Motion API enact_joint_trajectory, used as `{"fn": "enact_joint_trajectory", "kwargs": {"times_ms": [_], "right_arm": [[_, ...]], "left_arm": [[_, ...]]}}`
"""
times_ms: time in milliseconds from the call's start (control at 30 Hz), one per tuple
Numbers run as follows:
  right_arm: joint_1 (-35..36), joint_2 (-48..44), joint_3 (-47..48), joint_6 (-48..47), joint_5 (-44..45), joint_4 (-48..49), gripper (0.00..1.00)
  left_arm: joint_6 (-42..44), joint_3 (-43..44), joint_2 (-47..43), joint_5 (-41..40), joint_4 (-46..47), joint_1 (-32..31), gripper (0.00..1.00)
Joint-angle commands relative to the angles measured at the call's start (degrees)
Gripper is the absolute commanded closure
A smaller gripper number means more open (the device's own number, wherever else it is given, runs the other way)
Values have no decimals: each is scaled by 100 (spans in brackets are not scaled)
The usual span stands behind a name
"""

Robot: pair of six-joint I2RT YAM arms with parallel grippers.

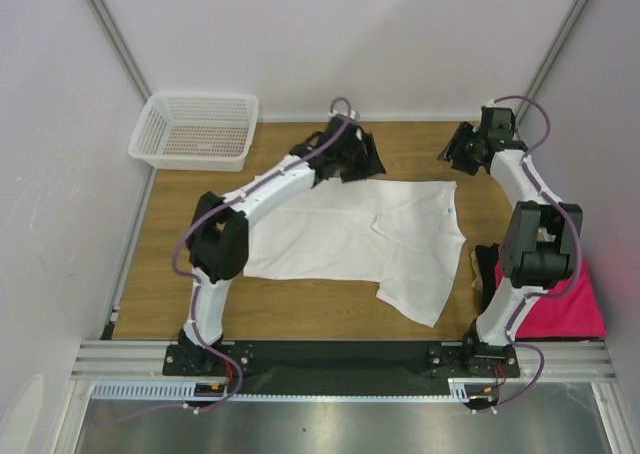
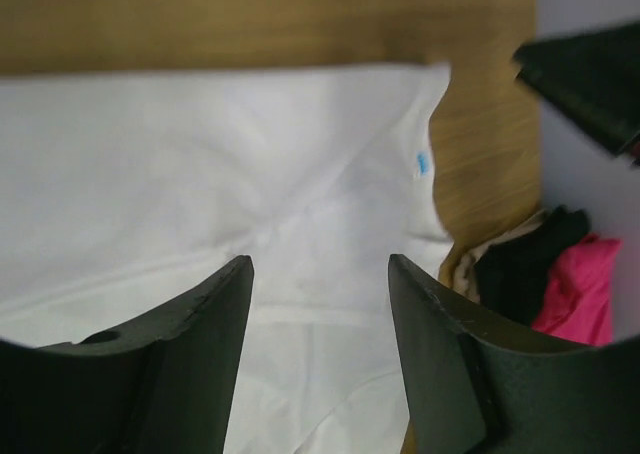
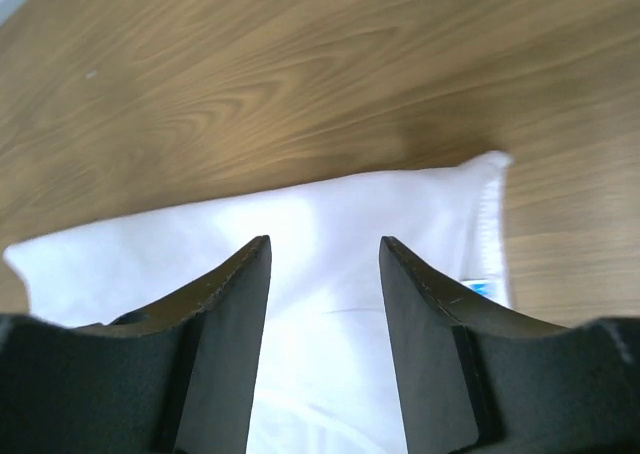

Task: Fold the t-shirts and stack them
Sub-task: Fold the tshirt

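White shirt (image 1: 350, 239) spread; left tool (image 2: 320, 266), right tool (image 3: 325, 242) parted, seemingly above it

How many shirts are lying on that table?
3. A white shirt lies spread out in the middle; a pink shirt sits at the right near edge; a black shirt is bunched beside it. More may be hidden beneath those two.

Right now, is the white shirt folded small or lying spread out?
Mostly spread out: the white shirt lies flat and wide across the table; only its right part looks doubled over.
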Motion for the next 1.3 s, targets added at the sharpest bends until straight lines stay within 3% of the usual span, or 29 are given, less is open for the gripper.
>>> {"fn": "enact_joint_trajectory", "kwargs": {"times_ms": [0, 133, 367, 900, 1267], "right_arm": [[306, -378, -328, 184, -480, 208, 47], [386, -431, -1076, 475, -552, 632, 49], [359, -448, -1314, 317, 45, 36, 52], [201, -352, -1798, 229, 617, -308, 55], [210, -18, -1657, 132, 801, -317, 65]], "left_arm": [[404, 117, -381, 162, 202, 742, 37], [264, -830, -513, 346, 1298, 1174, 37], [-27, -1835, -522, 391, 2303, 1597, 37], [44, -1791, 119, 188, 2190, 1966, 38], [44, -1774, 234, 109, 2067, 2054, 38]]}}
